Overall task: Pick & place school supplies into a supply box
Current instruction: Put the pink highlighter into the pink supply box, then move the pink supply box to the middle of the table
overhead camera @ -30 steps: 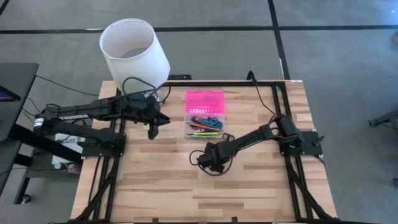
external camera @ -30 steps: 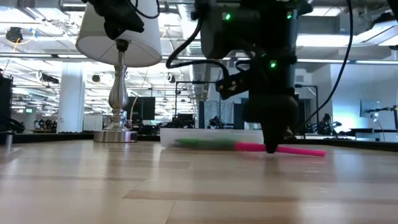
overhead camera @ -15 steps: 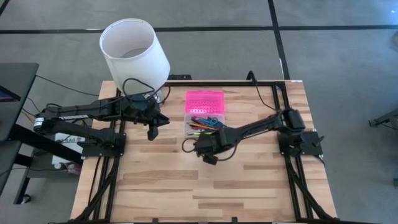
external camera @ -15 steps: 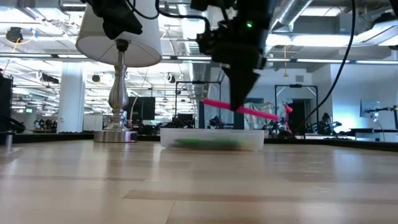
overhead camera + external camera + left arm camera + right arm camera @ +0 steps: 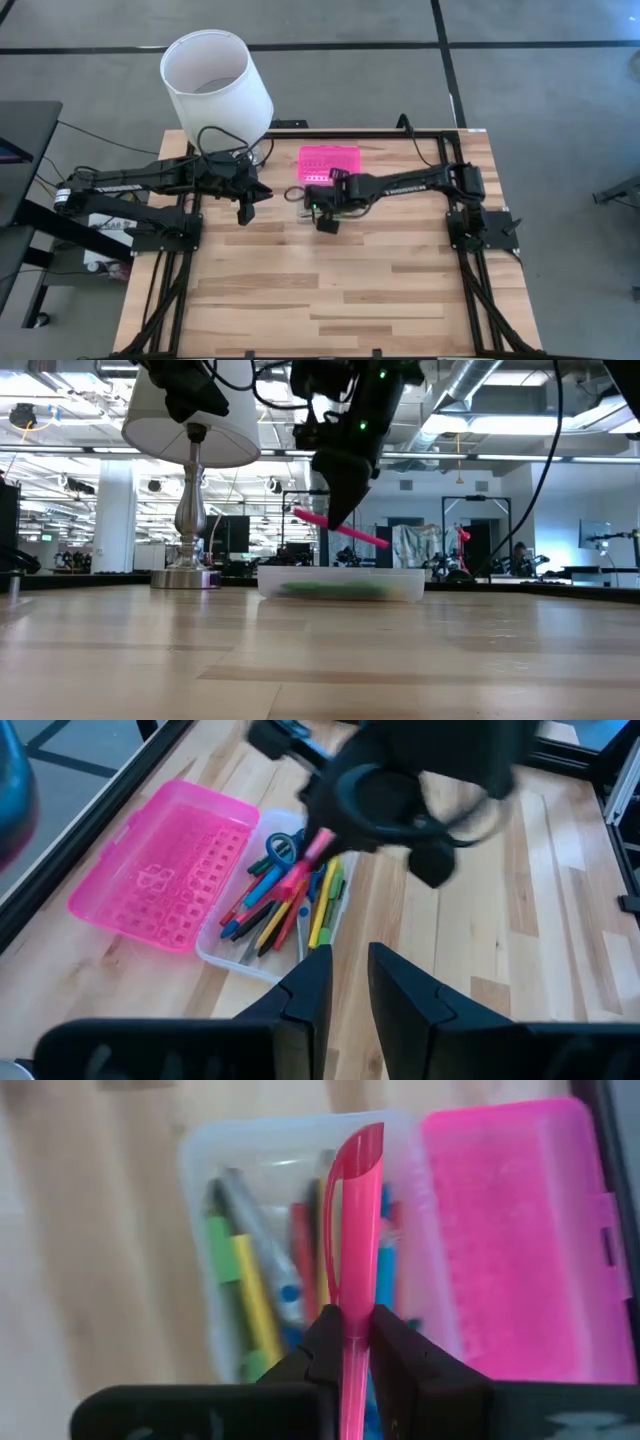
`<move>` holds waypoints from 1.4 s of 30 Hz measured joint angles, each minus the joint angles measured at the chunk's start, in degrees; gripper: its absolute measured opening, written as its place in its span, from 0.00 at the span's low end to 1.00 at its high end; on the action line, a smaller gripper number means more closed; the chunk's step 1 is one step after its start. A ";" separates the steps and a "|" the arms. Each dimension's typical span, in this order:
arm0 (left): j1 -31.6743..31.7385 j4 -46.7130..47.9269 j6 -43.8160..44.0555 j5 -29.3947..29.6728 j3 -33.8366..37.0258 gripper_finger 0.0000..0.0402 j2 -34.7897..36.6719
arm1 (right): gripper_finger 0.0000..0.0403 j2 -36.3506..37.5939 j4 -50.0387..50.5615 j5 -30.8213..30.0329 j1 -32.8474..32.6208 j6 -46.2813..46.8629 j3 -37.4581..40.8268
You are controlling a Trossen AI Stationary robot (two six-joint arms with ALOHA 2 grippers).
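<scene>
Right gripper (image 5: 348, 1342) above the supply box (image 5: 329, 160), fingers pinching a pink pen (image 5: 352, 1230), tilted. Left gripper (image 5: 342, 988) waiting near the lamp (image 5: 215, 75), fingers slightly apart. Legible writing on the arms: TROSSEN.

The worktop (image 5: 300, 290) is pale wood planking framed by dark rails. Toward its far edge sits the supply box (image 5: 329, 160), its clear base (image 5: 340, 583) resting flat on the wood and its pink lid (image 5: 160, 875) folded open, also flat, on the far side of the base. Just beyond the box's left side stands a lamp (image 5: 190, 470) on a metal foot (image 5: 186, 576).
</scene>
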State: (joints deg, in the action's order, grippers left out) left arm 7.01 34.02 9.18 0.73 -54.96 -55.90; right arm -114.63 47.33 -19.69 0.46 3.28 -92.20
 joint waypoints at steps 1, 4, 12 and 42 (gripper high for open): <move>0.00 -0.02 0.01 0.00 0.00 0.15 0.00 | 0.05 0.00 -0.24 0.13 0.66 -1.05 0.00; -0.02 0.04 0.33 0.00 0.00 0.15 0.00 | 0.06 0.00 -1.21 1.71 2.43 -3.77 0.00; -0.02 0.02 0.41 1.32 0.00 0.15 0.00 | 0.05 0.00 -2.67 3.61 3.97 -5.10 0.34; -0.04 0.09 0.49 3.17 0.00 0.15 0.00 | 0.26 -0.02 -4.54 11.68 5.09 -4.80 1.70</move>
State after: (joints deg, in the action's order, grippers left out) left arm 6.96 34.11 9.67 3.90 -54.96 -55.90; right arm -114.65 42.79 -8.01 5.55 -1.52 -90.50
